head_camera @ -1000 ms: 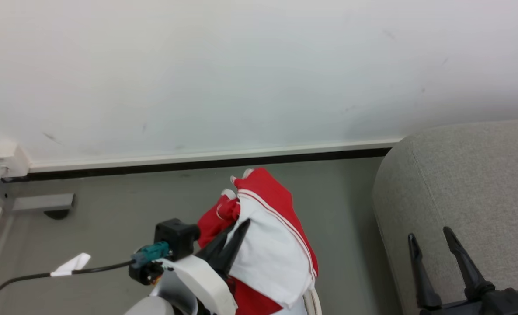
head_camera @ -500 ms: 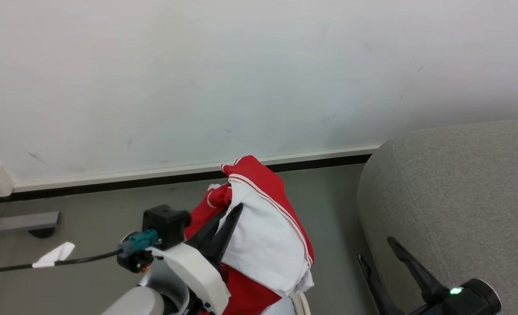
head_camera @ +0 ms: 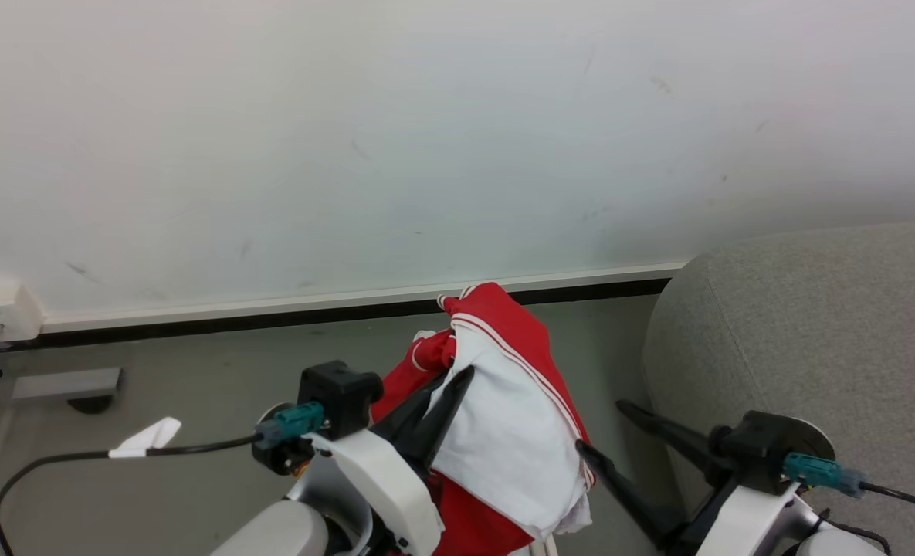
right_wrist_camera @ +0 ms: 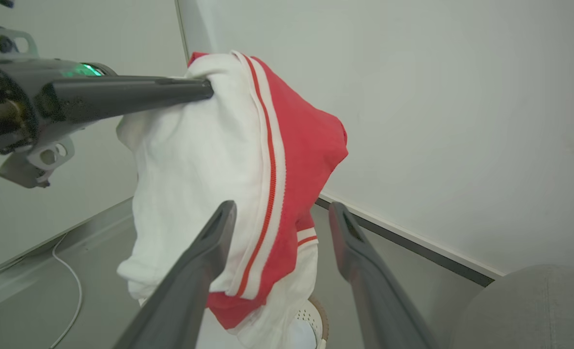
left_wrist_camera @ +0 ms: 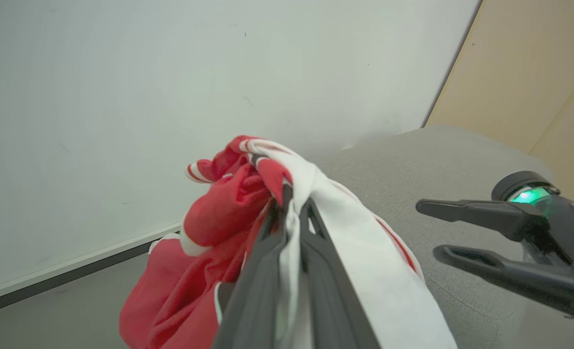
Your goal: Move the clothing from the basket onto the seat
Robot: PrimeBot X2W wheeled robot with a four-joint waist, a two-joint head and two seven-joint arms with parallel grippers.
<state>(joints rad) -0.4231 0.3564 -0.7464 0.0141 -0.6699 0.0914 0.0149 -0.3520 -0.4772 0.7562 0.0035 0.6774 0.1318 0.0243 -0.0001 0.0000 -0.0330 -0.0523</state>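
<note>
Gripping a red-and-white sports jersey [head_camera: 507,440] in the left pincer [left_wrist_camera: 292,206], clenched tight on a bunched fold near the top of the garment. Hanging in mid-air above the grey-green floor [head_camera: 194,386], in front of the white wall [head_camera: 349,154], with red sleeve ends spilling to one side of the dark fingers and a white panel with striped trim draped down the other. Below the hanging hem, a sliver of the white perforated laundry basket [right_wrist_camera: 323,322] with its tan rim; hem clear of that rim or not, impossible to tell. To the robot's right, near but not touching the cloth, the light-grey upholstered seat [head_camera: 812,324]. Between jersey and seat, the right pincer [head_camera: 602,426], spread wide and empty, tips just beside the white panel.

Transfer judged roughly midway: garment up out of the basket, not yet over the seat.

Likely trouble from here:
- Slipping of the thin pinched fold under the jersey's own swinging weight during a sideways carry, dropping it on the floor short of the cushion.
- Snagging of the trailing hem on the basket rim or the open right fingers, tugging the cloth out of the grip.
- Letting go too early, over the seat's rounded edge, sending the jersey sliding off.
</note>
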